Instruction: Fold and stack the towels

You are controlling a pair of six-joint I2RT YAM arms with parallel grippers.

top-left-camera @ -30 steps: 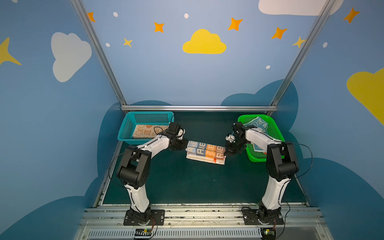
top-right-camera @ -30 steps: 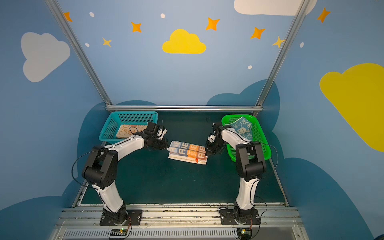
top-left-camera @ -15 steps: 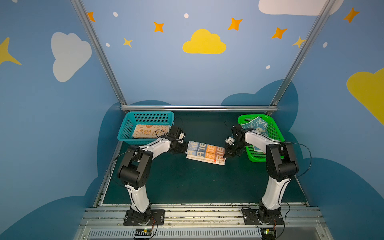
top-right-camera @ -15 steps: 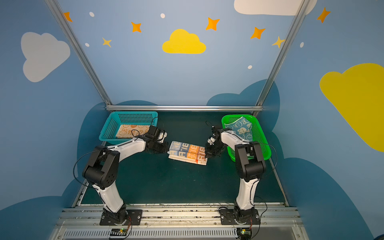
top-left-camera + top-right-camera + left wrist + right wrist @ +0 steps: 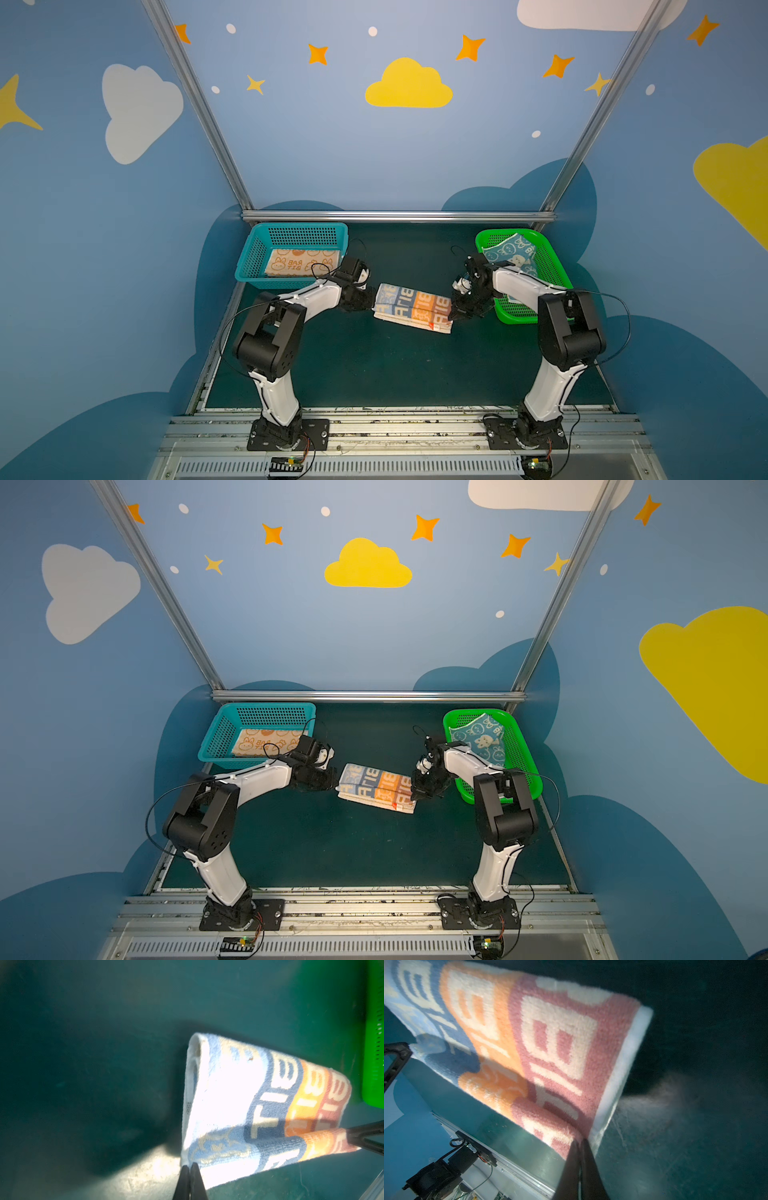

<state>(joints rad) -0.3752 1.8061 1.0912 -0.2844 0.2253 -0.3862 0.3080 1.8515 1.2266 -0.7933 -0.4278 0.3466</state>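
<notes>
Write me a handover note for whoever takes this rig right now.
Left gripper: shut on a corner of the striped towel. Right gripper: shut on the corner at its other end.
Striped towel: between the baskets, doubled over, fold in progress.
Done: orange towel, flat in the teal basket.
Left: finish this fold, fold the blue towel lying rumpled in the green basket, stack.

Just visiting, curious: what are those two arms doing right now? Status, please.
Both shut: left gripper and right gripper pinch opposite ends of the striped towel. Towel doubled over between them. Nothing blocking; teal basket, green basket stand aside.
</notes>
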